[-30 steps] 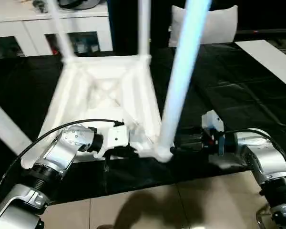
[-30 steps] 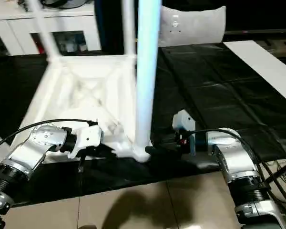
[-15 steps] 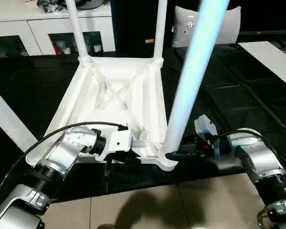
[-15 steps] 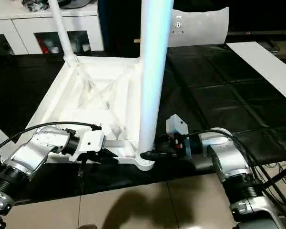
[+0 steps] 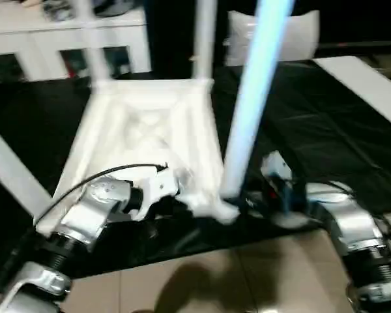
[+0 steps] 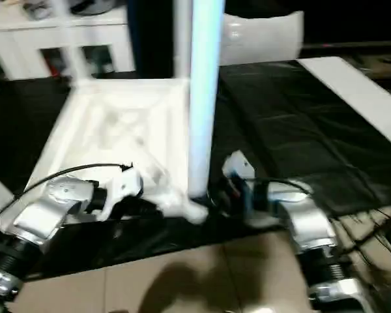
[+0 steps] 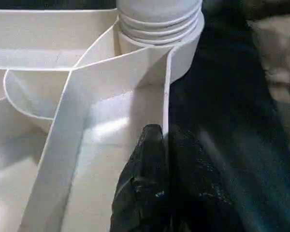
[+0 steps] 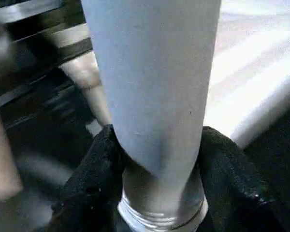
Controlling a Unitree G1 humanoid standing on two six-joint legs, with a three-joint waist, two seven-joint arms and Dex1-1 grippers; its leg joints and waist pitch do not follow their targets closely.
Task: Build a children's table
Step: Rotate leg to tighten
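The left gripper [image 7: 164,159] pinches the thin upright rim wall of the table top [image 5: 143,130], one black finger on each side of the white plastic edge, close to the near corner socket [image 7: 181,38]. The fingers [image 7: 145,183] look matte and rough against the smooth plastic. The top lies upside down on the black cover [image 5: 326,124] of the work surface, its underside a shallow square tray crossed by straight ribs that meet in an X, with a curved web beside the socket. In the left wrist view a ridged, threaded leg end sits in that round socket.

Two slim round legs [image 5: 205,39] stand upright at the far corners, and a thicker-looking tapered leg [image 5: 251,98] rises from the near corner. A further white leg [image 5: 10,169] rises from the other near corner, at the far left.

The right gripper [image 8: 159,159] clasps the near leg just above its base, its two black fingers [image 8: 94,174] pressed against opposite sides of the smooth round shaft, just above the narrow rings at its foot.

Behind the cover stands a white cabinet [image 5: 65,39] with glass doors, and pale floor tiles [image 5: 247,280] lie in front.
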